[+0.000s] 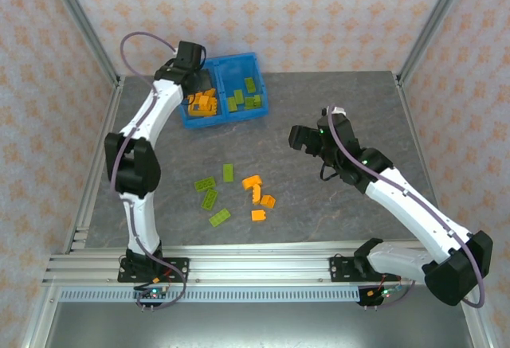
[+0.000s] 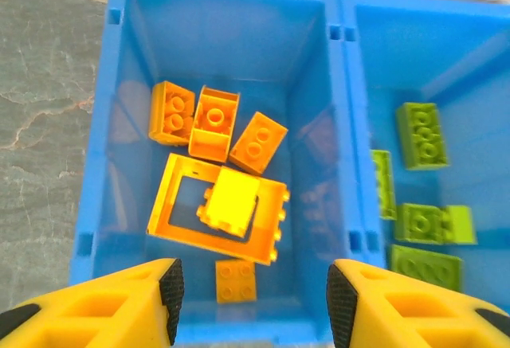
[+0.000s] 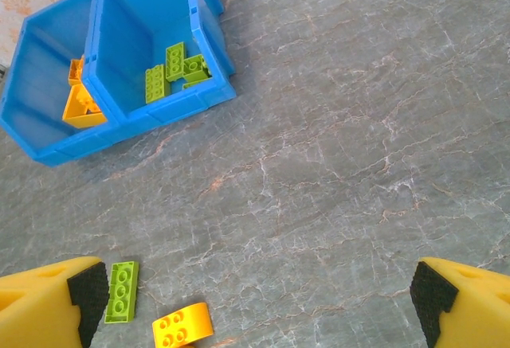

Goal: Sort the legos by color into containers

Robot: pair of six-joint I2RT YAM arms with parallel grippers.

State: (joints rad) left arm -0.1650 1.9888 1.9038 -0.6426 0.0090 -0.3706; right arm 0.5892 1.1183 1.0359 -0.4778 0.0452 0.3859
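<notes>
On the near-centre of the table [image 1: 343,205], a flat grey surface veined like stone, four loose green bricks [image 1: 210,198] lie studs up. They are slim rectangles. One has its long axis running near to far; the others lie diagonally. Just to their right, four loose orange bricks [image 1: 259,215] form a close cluster, the farthest one curved.

Farther back on the right, the right gripper [image 3: 259,300] hovers above bare table with its jaws spread wide and nothing between them.

At the far left stands the bin [image 1: 239,57], glossy blue moulded plastic, with its long axis running left to right and slightly skewed. A divider [image 2: 347,125] splits it.

- The left compartment [image 2: 311,61] holds orange bricks and a large orange frame [image 2: 191,220] lying flat.
- The right compartment [image 2: 478,85] holds green bricks [image 2: 422,133] lying studs up.

The left gripper [image 2: 256,291] hangs over the left compartment with its jaws parted and gripping nothing.
</notes>
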